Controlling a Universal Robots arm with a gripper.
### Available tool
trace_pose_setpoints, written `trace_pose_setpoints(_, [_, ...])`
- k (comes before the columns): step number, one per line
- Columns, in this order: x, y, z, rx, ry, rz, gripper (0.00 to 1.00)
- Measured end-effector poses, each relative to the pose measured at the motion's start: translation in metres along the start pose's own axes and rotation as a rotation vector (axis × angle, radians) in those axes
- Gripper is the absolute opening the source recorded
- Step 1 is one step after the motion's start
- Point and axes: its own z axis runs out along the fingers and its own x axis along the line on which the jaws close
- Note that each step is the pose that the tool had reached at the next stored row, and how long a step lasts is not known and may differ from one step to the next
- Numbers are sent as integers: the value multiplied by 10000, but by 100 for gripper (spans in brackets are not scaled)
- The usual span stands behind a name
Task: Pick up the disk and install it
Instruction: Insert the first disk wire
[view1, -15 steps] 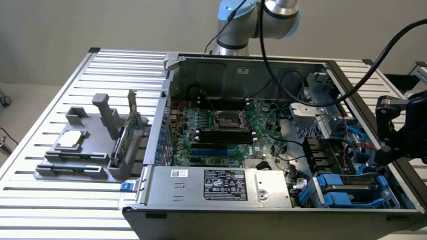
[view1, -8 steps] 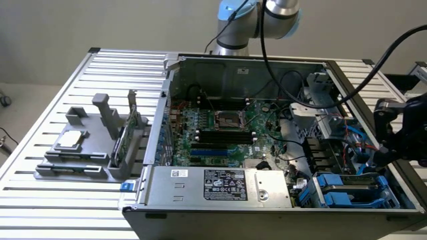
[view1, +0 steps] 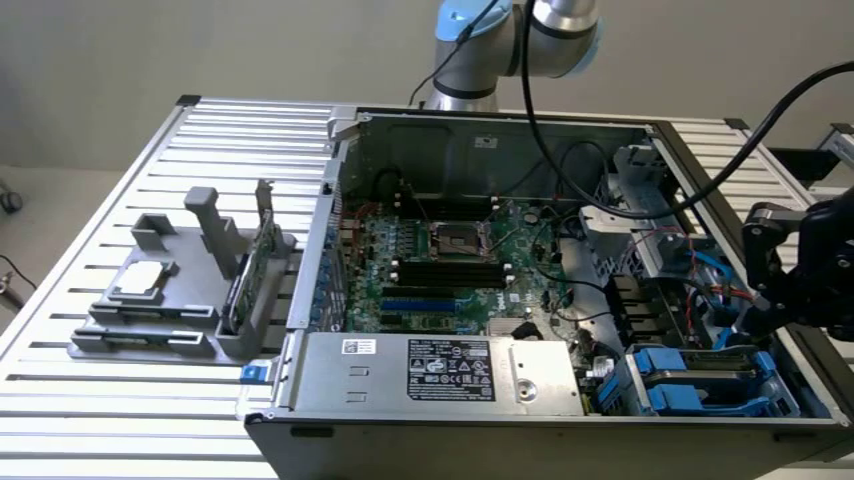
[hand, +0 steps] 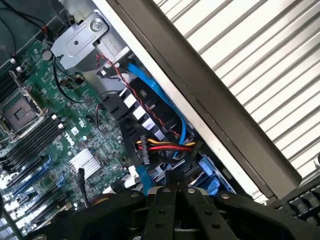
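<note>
**Disk sits in the drive bay as closed gripper hovers above**

The disk (view1: 697, 372) – a grey drive framed by its blue carrier – lies in the bay at the near corner of the open computer case (view1: 400, 425), on the exterior view's right. Whether it is fully seated cannot be told from this angle. Just above it hangs the black gripper (view1: 763, 318), jaws pressed together with nothing between them. In the wrist view, a patch of blue plastic (hand: 207, 172) just past the fingertips may be that same carrier, beside a red, yellow and black power lead (hand: 165, 146) and a blue data cable (hand: 160, 95). Further in lies the green motherboard (view1: 441, 270), with the stickered silver power supply (view1: 441, 368) along the case's near side. Outside the case – on the slatted metal table (view1: 134, 440) – a grey fixture (view1: 187, 300) holds a small square chip (view1: 144, 280).
</note>
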Motion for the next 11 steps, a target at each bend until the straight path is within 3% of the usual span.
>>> trace_pose_setpoints(5, [-7,-5,35,-59,-46,454,12])
trace_pose_setpoints(6, [-8,-6,41,-71,-54,541,18])
trace_pose_setpoints(8, [-11,-8,54,-92,-72,712,18])
trace_pose_setpoints(9, [-12,-9,59,-103,-81,794,24])
trace_pose_setpoints(11, [-16,-12,71,-125,-99,969,24])
